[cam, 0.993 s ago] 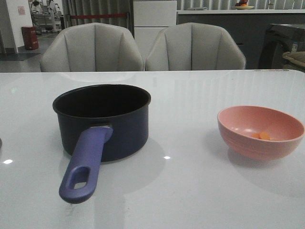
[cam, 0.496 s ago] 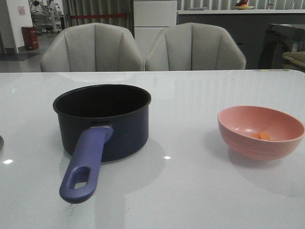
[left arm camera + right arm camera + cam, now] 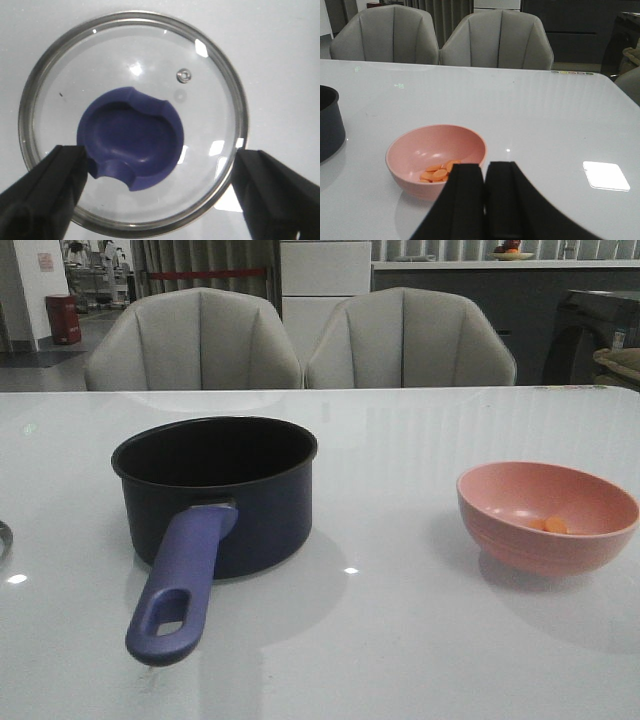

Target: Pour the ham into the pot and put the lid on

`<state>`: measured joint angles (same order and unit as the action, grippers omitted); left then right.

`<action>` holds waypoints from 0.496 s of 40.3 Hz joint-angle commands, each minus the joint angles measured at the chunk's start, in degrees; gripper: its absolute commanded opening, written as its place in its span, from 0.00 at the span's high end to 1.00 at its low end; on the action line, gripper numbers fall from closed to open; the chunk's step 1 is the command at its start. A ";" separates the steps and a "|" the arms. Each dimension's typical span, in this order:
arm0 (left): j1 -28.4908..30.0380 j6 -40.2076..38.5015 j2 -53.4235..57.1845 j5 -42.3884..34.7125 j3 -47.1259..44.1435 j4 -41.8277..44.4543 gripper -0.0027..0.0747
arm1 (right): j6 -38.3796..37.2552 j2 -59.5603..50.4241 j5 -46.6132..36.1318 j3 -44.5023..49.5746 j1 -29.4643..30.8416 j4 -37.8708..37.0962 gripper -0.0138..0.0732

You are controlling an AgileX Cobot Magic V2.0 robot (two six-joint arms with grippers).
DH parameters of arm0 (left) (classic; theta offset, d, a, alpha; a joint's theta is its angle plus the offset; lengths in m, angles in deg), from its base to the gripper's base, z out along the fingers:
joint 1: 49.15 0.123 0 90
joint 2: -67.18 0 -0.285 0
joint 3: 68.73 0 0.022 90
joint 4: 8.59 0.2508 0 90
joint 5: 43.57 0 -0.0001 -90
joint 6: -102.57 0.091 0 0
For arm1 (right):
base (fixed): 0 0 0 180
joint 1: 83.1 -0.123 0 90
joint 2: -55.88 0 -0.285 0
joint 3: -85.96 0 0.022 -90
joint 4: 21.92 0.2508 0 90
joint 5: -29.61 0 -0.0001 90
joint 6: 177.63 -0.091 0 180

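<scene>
The pot (image 3: 215, 490), dark navy with a long purple-blue handle (image 3: 180, 585), stands left of centre on the white table; its edge shows in the right wrist view (image 3: 327, 127). The ham (image 3: 440, 173), orange flat chunks, lies in a pink bowl (image 3: 420, 150), at the right in the front view (image 3: 545, 515). The glass lid (image 3: 210, 100) with its purple-blue knob (image 3: 132, 137) lies flat on the table. My left gripper (image 3: 157, 155) is open above it, fingers on either side of the knob. My right gripper (image 3: 484, 165) is shut and empty, just near of the bowl.
Two grey chairs (image 3: 300, 340) stand behind the table's far edge. A dark sliver (image 3: 3, 540) at the front view's left edge looks like the lid's rim. Neither arm shows in the front view.
Almost nothing differs. The dark sliver at the left edge of the front view shows slightly more than before. Pot and bowl have not moved.
</scene>
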<state>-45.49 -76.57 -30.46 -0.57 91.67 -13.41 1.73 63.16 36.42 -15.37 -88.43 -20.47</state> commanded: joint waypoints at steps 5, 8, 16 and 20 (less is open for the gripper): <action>-2.39 -0.11 10.82 -1.37 0.66 -0.66 0.18 | 0.14 -1.22 -4.37 0.64 0.25 -0.65 0.67; -3.36 -0.11 15.58 -3.98 -1.02 -0.12 0.18 | 0.14 -1.22 -4.37 0.64 0.25 -0.65 0.67; -6.68 -0.11 28.35 -12.06 -8.32 0.68 0.18 | 0.14 -1.22 -4.37 0.64 0.25 -0.65 0.67; -8.28 -0.11 35.54 -16.06 -12.23 1.02 0.18 | 0.14 -1.22 -4.37 0.64 0.25 -0.65 0.67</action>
<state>-52.53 -76.57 -0.96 -10.12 80.36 -12.59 1.73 63.16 36.42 -15.37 -88.43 -20.47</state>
